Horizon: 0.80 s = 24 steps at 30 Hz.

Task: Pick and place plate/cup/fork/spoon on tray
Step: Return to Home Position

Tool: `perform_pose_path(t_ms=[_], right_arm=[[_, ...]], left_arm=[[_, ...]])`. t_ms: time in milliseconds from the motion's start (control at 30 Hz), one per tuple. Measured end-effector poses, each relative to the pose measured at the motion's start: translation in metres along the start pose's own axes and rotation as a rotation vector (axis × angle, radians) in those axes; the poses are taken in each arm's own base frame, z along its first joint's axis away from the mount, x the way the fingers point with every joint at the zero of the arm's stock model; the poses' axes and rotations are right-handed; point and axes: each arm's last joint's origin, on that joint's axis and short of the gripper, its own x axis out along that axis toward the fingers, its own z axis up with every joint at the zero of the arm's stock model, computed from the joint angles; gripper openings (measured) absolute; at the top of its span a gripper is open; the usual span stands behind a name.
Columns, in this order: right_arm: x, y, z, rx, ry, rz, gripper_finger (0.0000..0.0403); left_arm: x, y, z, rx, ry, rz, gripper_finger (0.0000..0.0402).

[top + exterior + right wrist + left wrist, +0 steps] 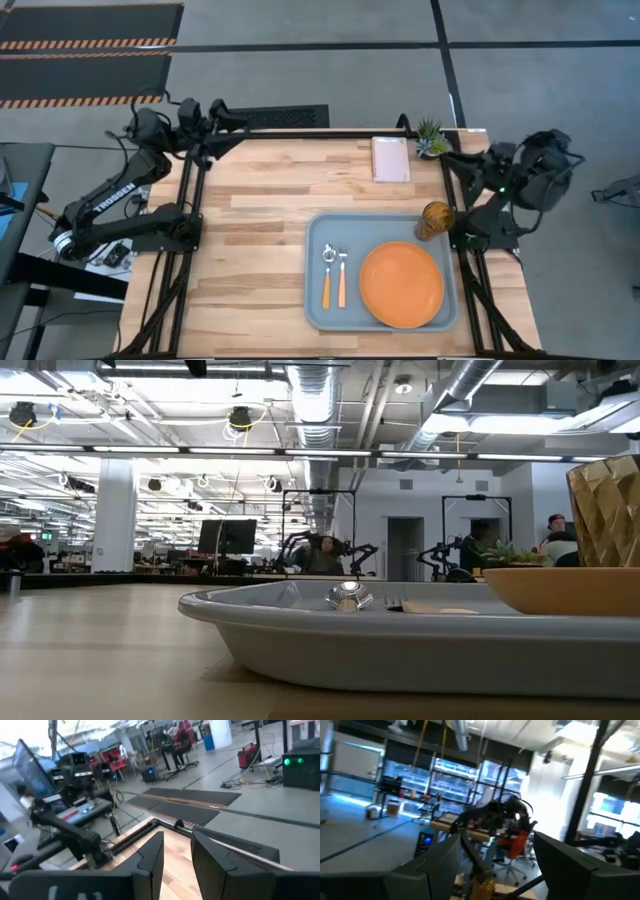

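The grey-blue tray (318,310) lies on the table's near right part. On it are the orange plate (401,285) at the right and the orange-handled fork and spoon (334,277) side by side at the left, heads toward the far edge. The amber cup (435,220) stands upright in the tray's far right corner. In the low view the tray rim (400,645), the plate (565,590), the cup (605,510) and a shiny utensil head (347,597) show. My left gripper (232,115) is raised over the far left corner, open and empty (495,840). My right gripper (452,158) is at the far right edge, open and empty (177,837).
A pale pink pad (390,158) lies at the far edge, and a small green potted plant (431,136) stands at the far right corner. Bare wood (250,230) stretches left of the tray. Black frame posts run along both sides of the table.
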Motion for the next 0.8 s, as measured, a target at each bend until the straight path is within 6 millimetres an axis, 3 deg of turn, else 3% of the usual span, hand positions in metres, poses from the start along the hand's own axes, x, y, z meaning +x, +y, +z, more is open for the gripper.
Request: perform_pose_path(t_ms=[167, 300, 500, 633, 800], right_arm=[[0.0, -0.019, -0.048, 0.12, -0.033, 0.015, 0.012], [-0.001, -0.01, -0.075, 0.132, 0.065, 0.189, 0.012], [0.004, 0.007, -0.083, 0.016, 0.009, 0.452, 0.012], [0.013, -0.009, -0.084, 0.082, -0.153, 0.558, 0.012], [0.02, -0.03, -0.09, 0.044, -0.27, 0.608, 0.012]], left_arm=[[0.005, 0.002, -0.016, -0.006, 0.032, 0.092, 0.024], [0.01, -0.001, -0.03, -0.011, 0.031, 0.084, 0.024], [0.016, -0.009, -0.05, 0.014, 0.05, 0.025, 0.024], [0.015, -0.011, -0.063, 0.005, 0.034, -0.024, 0.024], [0.011, -0.008, -0.078, -0.006, 0.009, -0.015, 0.024]])
